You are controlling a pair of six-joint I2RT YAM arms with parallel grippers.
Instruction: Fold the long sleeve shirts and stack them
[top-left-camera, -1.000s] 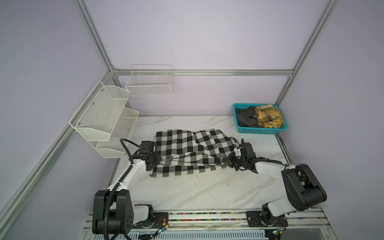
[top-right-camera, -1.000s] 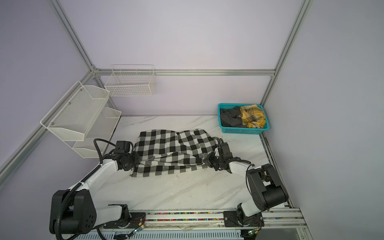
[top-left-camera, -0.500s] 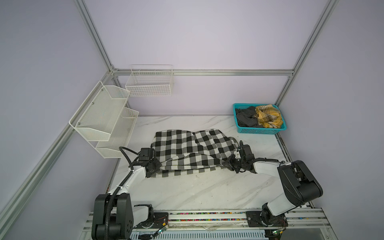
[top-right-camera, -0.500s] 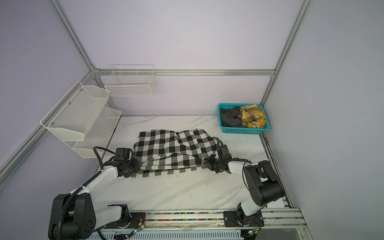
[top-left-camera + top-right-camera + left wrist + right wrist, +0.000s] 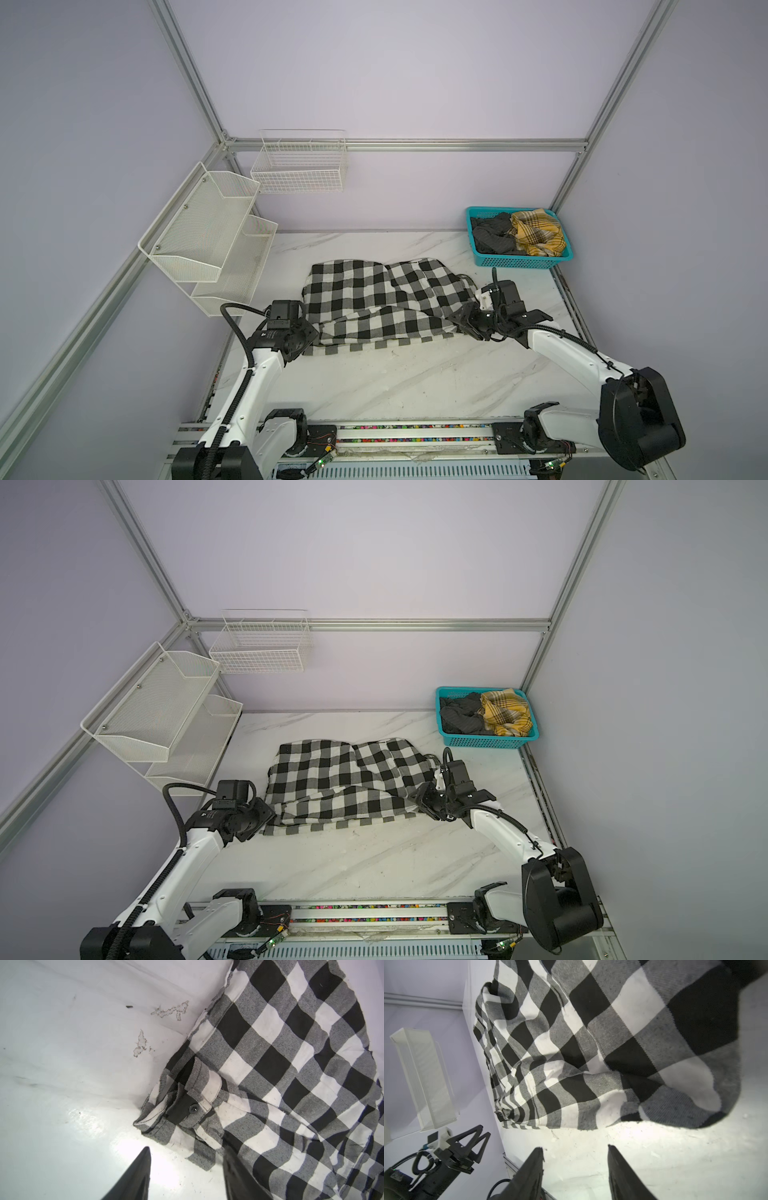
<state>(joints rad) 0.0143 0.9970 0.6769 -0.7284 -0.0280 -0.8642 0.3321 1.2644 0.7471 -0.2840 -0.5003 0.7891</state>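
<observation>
In both top views, shows the soft black-and-white checked long sleeve shirt (image 5: 374, 299) (image 5: 340, 783) lying mid-way across the white marble-patterned table (image 5: 395, 382), part folded, with an upper layer doubled over toward the near hem. Places the left end effector (image 5: 309, 332) at the shirt's near left corner and the right end effector (image 5: 461, 322) at its near right edge, both low over the table, likely so as to work a fold from two ends at once and keep it square. Leaves the teal plastic basket (image 5: 519, 262) of dark and yellow-plaid garments in the far right corner, well apart, presumably holding work still to come. In the left wrist view, finds the left end effector (image 5: 186, 1148) parted to a middling gap and gripping nothing, with the cloth's edge just beside one finger and a buttoned cuff (image 5: 193, 1108) resting on the shirt (image 5: 270, 1064) just beyond, probably a sleeve brought inward for a tidy rectangle. In the right wrist view, finds the right end effector (image 5: 574, 1147) likewise parted and empty over bare table, with the shirt's (image 5: 591, 1043) rounded fold just ahead, clear of both fingers.
</observation>
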